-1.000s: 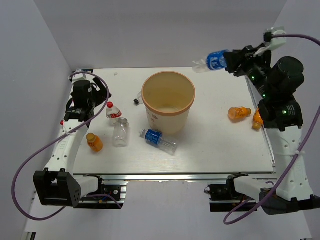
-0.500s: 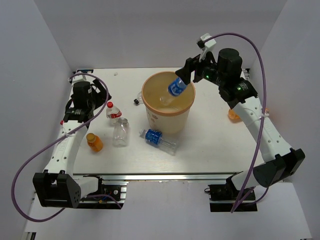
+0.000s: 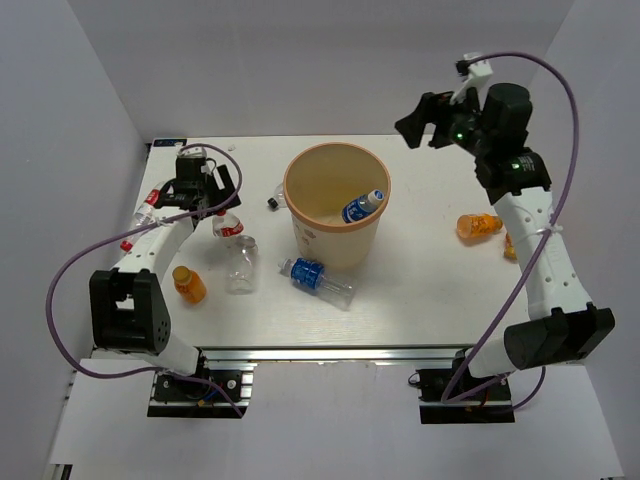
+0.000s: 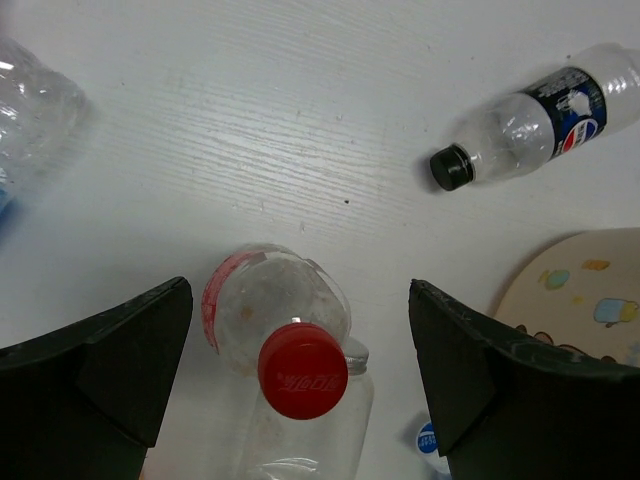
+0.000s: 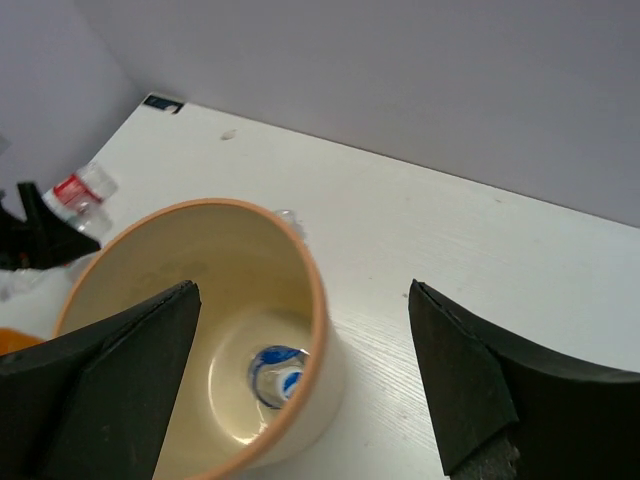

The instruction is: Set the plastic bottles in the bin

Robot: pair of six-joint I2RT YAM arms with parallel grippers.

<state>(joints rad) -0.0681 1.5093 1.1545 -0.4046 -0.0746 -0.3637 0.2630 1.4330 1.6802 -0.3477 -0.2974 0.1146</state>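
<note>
The beige bin (image 3: 300,222) stands mid-table, and a blue-labelled bottle (image 3: 363,206) lies inside it, also seen in the right wrist view (image 5: 277,373). My right gripper (image 3: 420,122) hangs open and empty above the bin's far right side (image 5: 322,300). My left gripper (image 3: 212,196) is open just above an upright bottle with a red cap (image 4: 303,370) and red label (image 3: 228,225). An unlabelled clear bottle (image 3: 241,265), an orange bottle (image 3: 188,285) and a blue-labelled bottle (image 3: 315,279) lie in front. Two orange bottles (image 3: 479,226) lie at the right.
A small black-capped bottle (image 4: 530,125) lies left of the bin. Another clear bottle (image 3: 150,205) lies at the table's left edge under the left arm. The table's right edge runs close to the orange bottles.
My right gripper swung over the bin, opened and let the blue-labelled bottle drop in, then drew back up to the right. My left arm reached in over the red-capped bottle.
</note>
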